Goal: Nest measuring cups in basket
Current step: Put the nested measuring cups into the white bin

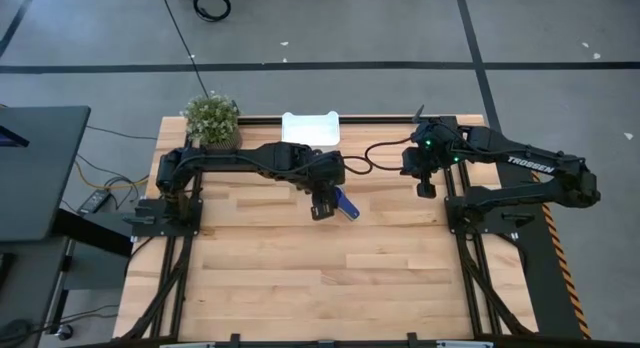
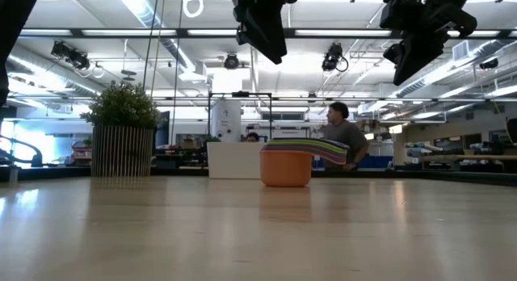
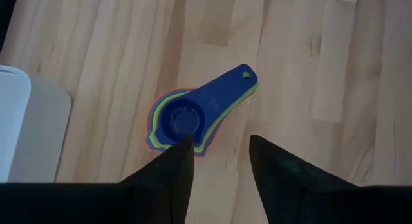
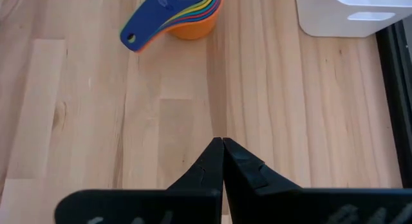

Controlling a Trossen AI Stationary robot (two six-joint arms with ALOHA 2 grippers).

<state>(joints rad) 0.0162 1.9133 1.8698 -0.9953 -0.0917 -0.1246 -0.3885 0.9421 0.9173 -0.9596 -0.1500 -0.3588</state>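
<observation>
One word of writing is all I can read: "TROSSEN" in white along my right arm's dark casing; the rest of the lettering there is too small to make out. The measuring cups [image 3: 187, 118] sit nested in a single stack on the bare wooden table [image 1: 300, 278], directly beneath my left gripper [image 3: 215, 153]. A dark blue cup lies on top, its flat handle with a small round hole at the end pointing away from my fingers, and thin rims of yellow, green, red and orange peek out around it. From the low view the bottom cup is a plump orange bowl with the coloured handles fanned above it. My left fingers are spread apart above the stack, holding nothing. The basket [image 1: 311, 127], white with rounded corners, stands beyond that hand, apart from the cups. My right gripper [image 4: 223, 153] hangs off to the side with its fingers pressed together, empty.
</observation>
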